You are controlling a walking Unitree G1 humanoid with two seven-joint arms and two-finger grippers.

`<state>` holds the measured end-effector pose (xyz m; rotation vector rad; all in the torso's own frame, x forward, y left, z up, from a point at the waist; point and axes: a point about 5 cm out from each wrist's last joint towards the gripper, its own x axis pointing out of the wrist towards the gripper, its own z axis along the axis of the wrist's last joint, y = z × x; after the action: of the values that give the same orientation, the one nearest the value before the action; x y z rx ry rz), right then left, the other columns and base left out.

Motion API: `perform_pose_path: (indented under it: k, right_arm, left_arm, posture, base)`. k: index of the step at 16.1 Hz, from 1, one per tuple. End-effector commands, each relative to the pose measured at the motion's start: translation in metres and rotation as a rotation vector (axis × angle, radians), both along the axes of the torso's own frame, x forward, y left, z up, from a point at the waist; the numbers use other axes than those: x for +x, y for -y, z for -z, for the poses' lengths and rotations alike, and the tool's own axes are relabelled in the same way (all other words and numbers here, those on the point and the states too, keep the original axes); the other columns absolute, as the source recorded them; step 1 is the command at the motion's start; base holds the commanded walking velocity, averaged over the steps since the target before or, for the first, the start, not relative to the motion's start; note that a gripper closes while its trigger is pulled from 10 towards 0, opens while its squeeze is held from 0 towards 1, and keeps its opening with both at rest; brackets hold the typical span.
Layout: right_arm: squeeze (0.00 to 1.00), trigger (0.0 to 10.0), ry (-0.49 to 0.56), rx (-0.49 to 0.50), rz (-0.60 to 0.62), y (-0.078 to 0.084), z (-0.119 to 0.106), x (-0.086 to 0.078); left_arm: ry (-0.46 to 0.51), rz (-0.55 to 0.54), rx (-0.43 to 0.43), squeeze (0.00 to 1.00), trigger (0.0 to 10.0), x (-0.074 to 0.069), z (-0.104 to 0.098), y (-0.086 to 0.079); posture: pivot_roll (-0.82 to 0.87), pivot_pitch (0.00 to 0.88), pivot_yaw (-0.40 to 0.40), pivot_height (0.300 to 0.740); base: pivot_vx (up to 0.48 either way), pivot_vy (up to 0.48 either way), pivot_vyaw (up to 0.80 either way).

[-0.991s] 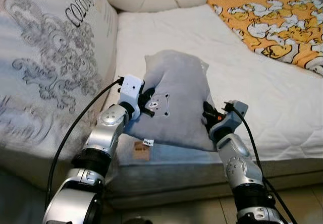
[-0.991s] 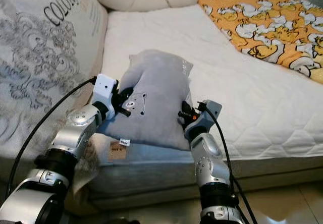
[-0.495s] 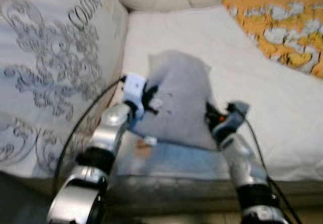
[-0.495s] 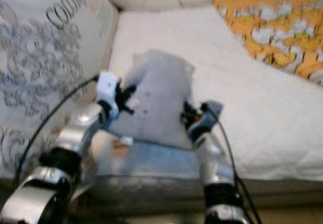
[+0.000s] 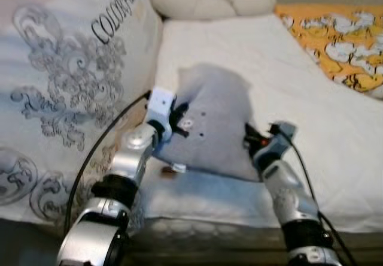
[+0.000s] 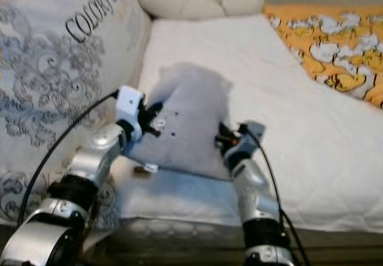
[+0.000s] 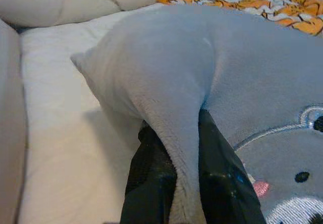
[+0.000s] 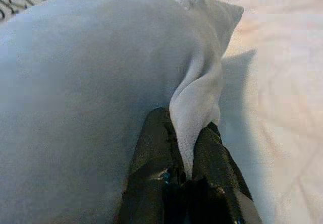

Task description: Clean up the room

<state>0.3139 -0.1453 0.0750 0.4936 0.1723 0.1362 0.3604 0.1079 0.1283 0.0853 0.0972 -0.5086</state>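
White quilted mattress of the bed (image 5: 335, 128) spreads out in front of me, with a big printed pillow (image 5: 66, 92) propped along its left side, a cream bolster (image 5: 209, 2) across the far end and an orange patterned blanket (image 5: 341, 44) over the far right corner.

Between my 2 arms sits the grey cushion (image 5: 212, 125), near the front edge of the bed and close beside the printed pillow. My left claw (image 5: 178, 117) grips its left edge and my right claw (image 5: 248, 141) grips its right edge, so the cushion spans the gap from one claw to the other. From the head views I cannot tell whether its underside rests on the mattress or hangs just above it.

My left wrist view shows what the head views blur: a fold of the grey plush pinched tight between my 2 black fingers (image 7: 151, 183), and an embroidered bear face (image 7: 298, 183) with a black eye and a pink patch on the cushion's front. My right wrist view shows the cushion's plain side, with a ridge of fabric squeezed between the fingers (image 8: 151, 168) and one pointed corner sticking up beyond them. So both claws are clamped on the cushion.

It is a soft, roughly square cushion in pale grey plush, slightly crumpled where I hold it. A small white tag (image 5: 178, 168) hangs from its lower left edge, beside a small brown paper tag that hangs from the cushion too.
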Motion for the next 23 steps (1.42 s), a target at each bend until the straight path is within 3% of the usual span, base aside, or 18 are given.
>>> perform_pose_path:
  k: [1,7,10,15,17,18,19,23]
  right_arm:
    - [0.00,10.0,0.036,0.010,-0.029,-0.011,-0.009,0.005]
    - [0.00,10.0,0.035,0.007,-0.006,-0.010,-0.008,0.005]
    - [1.00,10.0,0.025,-0.020,0.052,-0.001,-0.003,0.003]
    - [1.00,10.0,-0.034,-0.184,0.110,0.018,0.014,-0.005]
    - [1.00,10.0,-0.025,-0.188,0.105,0.018,0.014,-0.006]
    - [1.00,10.0,0.013,-0.133,-0.003,0.010,0.009,-0.007]
    - [1.00,10.0,0.075,-0.139,-0.118,0.001,0.002,-0.009]
    - [1.00,10.0,0.177,-0.195,-0.418,-0.014,-0.013,-0.017]
  left_arm:
    - [0.059,-0.039,-0.005,0.00,10.0,0.005,-0.014,-0.014]
    - [0.055,-0.035,0.004,0.00,10.0,0.005,-0.012,-0.014]
    - [0.059,-0.040,0.027,0.00,10.0,0.004,-0.011,-0.014]
    - [0.083,-0.066,0.083,0.00,10.0,0.006,-0.010,-0.019]
    - [0.107,-0.065,0.122,0.00,10.0,0.007,-0.013,-0.022]
    - [0.132,-0.068,0.186,0.00,10.0,0.009,-0.017,-0.031]
    - [0.156,-0.061,0.255,0.00,10.0,0.010,-0.021,-0.039]
    - [0.176,-0.117,0.398,0.00,10.0,0.017,-0.041,-0.078]
  posture:
    - [-0.01,0.000,0.037,0.740]
    - [-0.01,0.000,0.044,0.740]
    - [-0.01,0.000,0.046,0.740]
    - [-0.01,0.000,0.043,0.740]
    - [-0.01,0.000,0.043,0.740]
    - [-0.01,0.000,0.045,0.740]
    - [-0.02,0.000,0.046,0.740]
    - [-0.01,0.000,0.048,0.740]
  base:
    - [0.319,0.000,0.00]
    - [0.319,0.000,0.00]
    - [0.081,0.000,0.00]
    - [0.000,0.000,0.00]
    - [0.000,0.000,0.00]
    - [0.000,0.000,0.00]
    - [0.000,0.000,0.00]
    - [0.000,0.000,0.00]
